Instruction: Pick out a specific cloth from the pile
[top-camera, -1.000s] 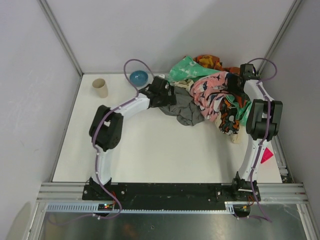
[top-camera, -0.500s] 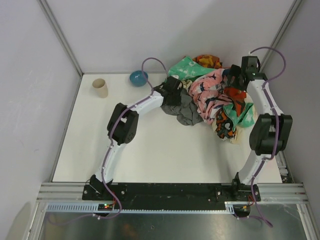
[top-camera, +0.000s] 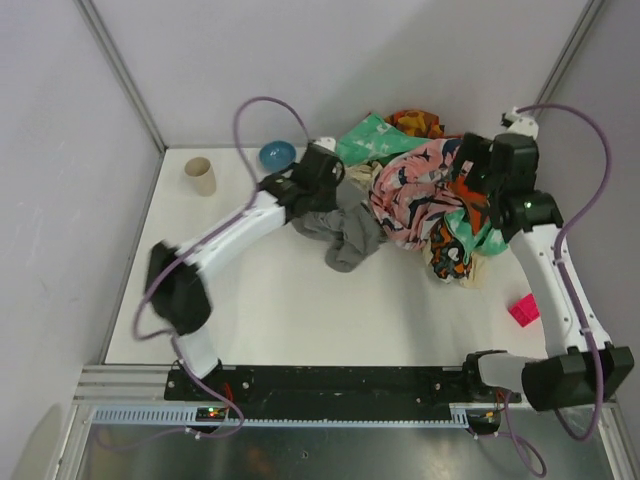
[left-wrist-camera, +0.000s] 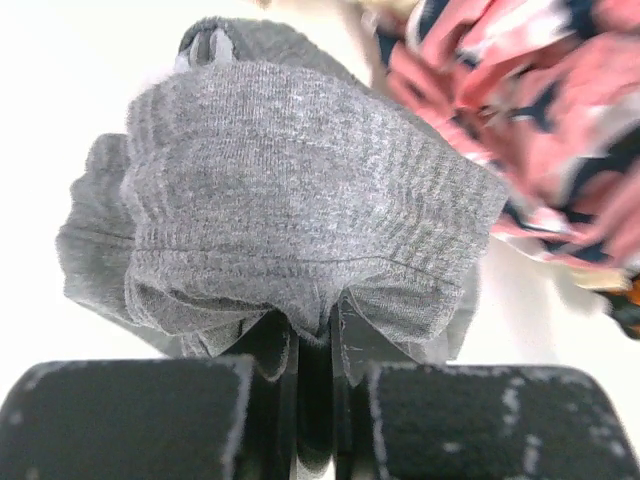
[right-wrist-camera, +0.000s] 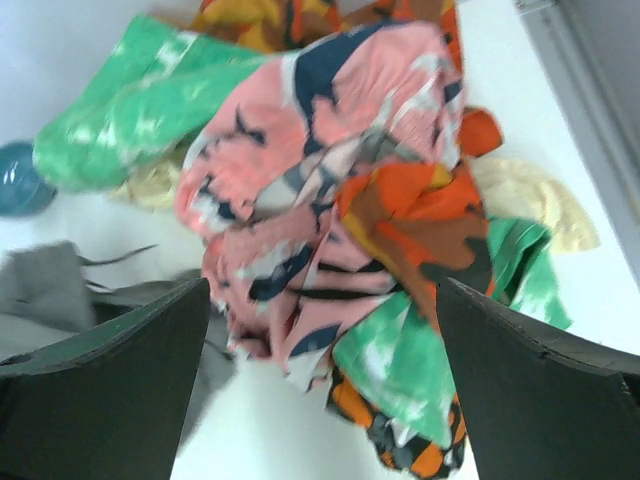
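Left hand (left-wrist-camera: 312, 345) tight on grey cloth (left-wrist-camera: 300, 200), near blue bowl (top-camera: 278, 155)

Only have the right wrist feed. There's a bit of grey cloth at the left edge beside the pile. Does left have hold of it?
Observer: Yes. The left wrist view shows the left gripper shut on a bunched fold of the grey cloth.
Operator: Is it free of the pile?
Observer: Mostly. From the top view it lies on the table left of the pile. Its right edge meets the pink floral cloth, and I can't tell if it is tucked under.
Operator: Anything on left's side of the table?
Observer: A tan cup stands upright near the far left corner, apart from the arm.
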